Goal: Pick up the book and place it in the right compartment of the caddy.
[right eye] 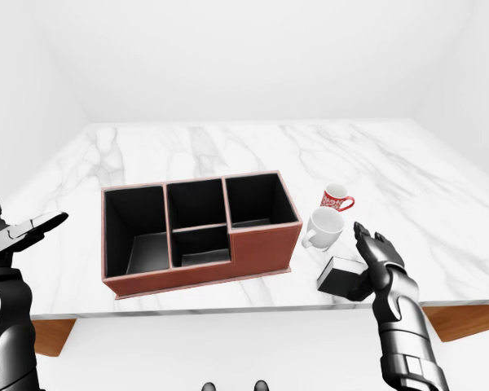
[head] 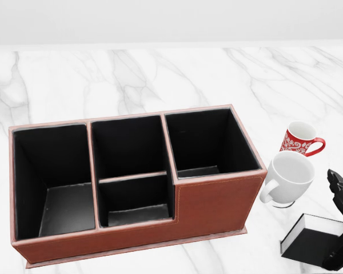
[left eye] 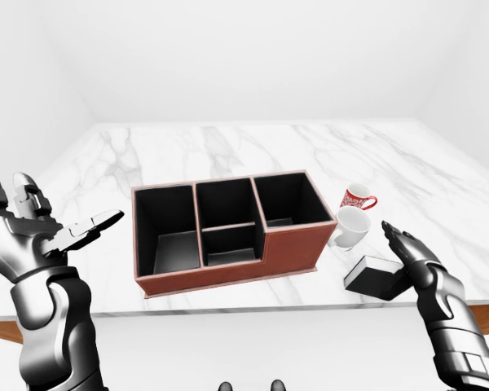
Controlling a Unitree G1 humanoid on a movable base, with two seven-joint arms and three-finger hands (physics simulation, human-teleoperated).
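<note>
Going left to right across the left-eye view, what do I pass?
left hand → caddy → white mug, with the red mug above it → book → right hand

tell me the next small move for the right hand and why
Probably close the fingers round the book. The right hand is open against the book's right side, not yet gripping, and the book lies flat on the marble table beside the white mug, outside the caddy.
</note>
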